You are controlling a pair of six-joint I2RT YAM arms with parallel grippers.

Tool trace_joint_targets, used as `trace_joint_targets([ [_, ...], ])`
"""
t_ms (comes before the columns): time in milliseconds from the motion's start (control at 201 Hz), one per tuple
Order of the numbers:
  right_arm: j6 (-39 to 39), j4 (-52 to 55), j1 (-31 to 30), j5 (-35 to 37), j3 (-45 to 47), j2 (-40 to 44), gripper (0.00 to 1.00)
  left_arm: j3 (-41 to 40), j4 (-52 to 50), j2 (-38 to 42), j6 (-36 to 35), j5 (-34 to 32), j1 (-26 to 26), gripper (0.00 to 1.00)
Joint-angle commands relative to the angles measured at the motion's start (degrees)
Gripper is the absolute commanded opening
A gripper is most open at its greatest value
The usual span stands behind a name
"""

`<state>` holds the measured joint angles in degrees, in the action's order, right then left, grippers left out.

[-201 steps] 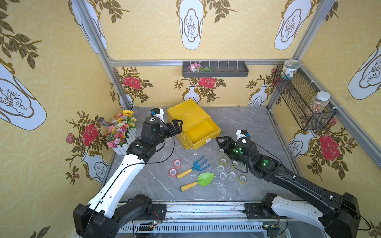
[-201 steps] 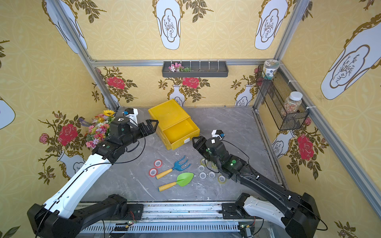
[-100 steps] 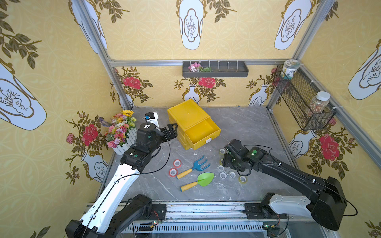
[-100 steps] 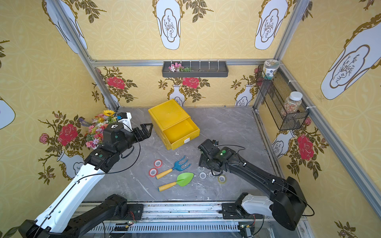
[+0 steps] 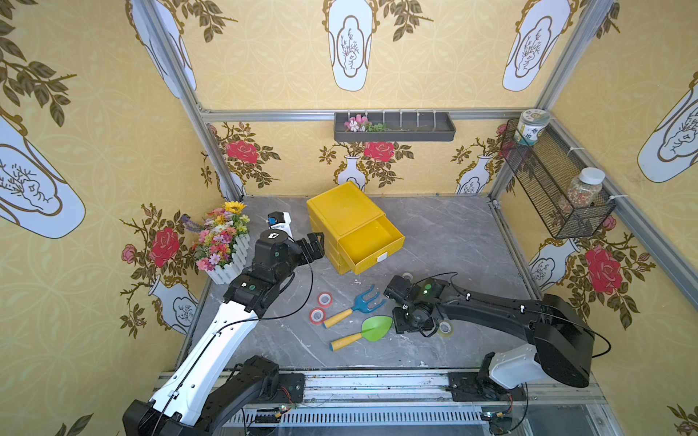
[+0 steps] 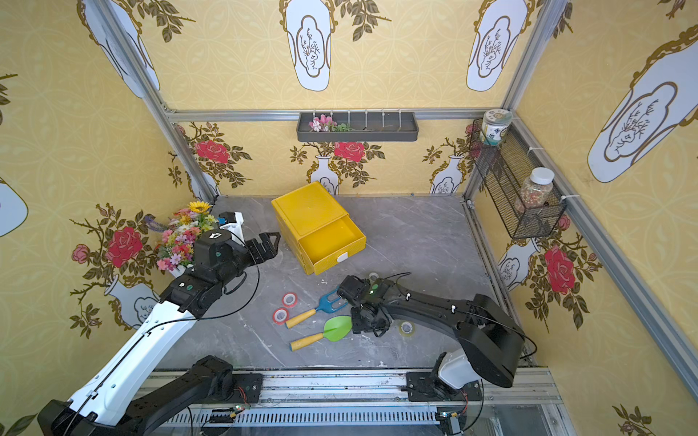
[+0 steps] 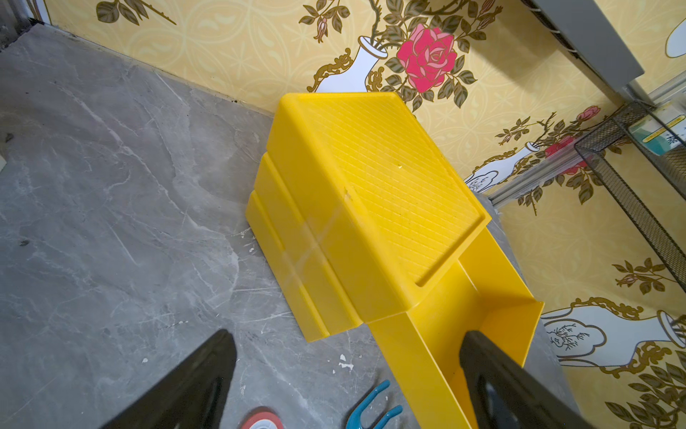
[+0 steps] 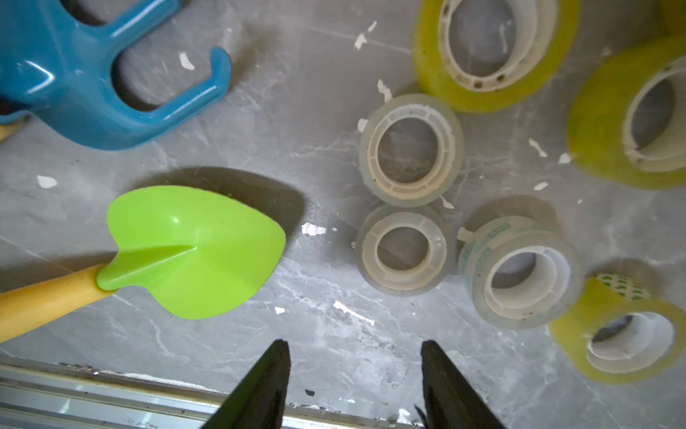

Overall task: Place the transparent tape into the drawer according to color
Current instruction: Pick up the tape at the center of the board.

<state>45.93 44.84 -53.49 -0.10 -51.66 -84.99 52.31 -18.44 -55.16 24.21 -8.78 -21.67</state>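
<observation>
The yellow drawer unit [image 5: 342, 209] stands at the back with its top drawer [image 5: 372, 239] pulled out and empty. Two red transparent tape rolls [image 5: 325, 299] [image 5: 317, 315] lie left of the toy tools. My right gripper [image 8: 355, 343] points down over the floor, open, with nothing between its fingers. Just beyond it lie three clear rolls [image 8: 410, 148] [image 8: 404, 249] [image 8: 519, 275] and yellow-green rolls [image 8: 493, 48] [image 8: 623, 334]. In a top view the arm hides most of them; one yellowish roll [image 5: 445, 327] shows. My left gripper [image 5: 315, 245] hangs wide open beside the drawer unit [image 7: 371, 178].
A blue toy fork [image 5: 362, 304] and a green trowel [image 5: 374, 328] lie between the red rolls and my right wrist. A flower pot [image 5: 223, 241] stands at the left wall. A wire basket [image 5: 555, 188] with jars hangs on the right wall. The metal rail [image 5: 377, 381] borders the front.
My right arm has swung from near the drawer toward the front, down over the tape cluster, and its jaws have narrowed. My left arm has drawn back a little from the drawer unit.
</observation>
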Motion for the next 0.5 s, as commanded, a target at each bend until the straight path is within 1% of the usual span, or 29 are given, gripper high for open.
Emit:
trace_joint_targets([
  [0,-1.05,0.29,-0.03,-0.39,-0.30,-1.25,0.60,-0.46,1.14,-0.19,-0.65,0.43,0.06,1.00],
  [219,-1.60,2.05,0.06,2.87,-0.74,-4.30,0.59,-0.46,1.21,-0.26,-0.65,0.51,0.06,1.00],
  [493,-2.93,0.17,2.02,2.80,-0.34,-7.43,0.60,-0.46,1.17,-0.31,-0.65,0.69,0.05,1.00],
])
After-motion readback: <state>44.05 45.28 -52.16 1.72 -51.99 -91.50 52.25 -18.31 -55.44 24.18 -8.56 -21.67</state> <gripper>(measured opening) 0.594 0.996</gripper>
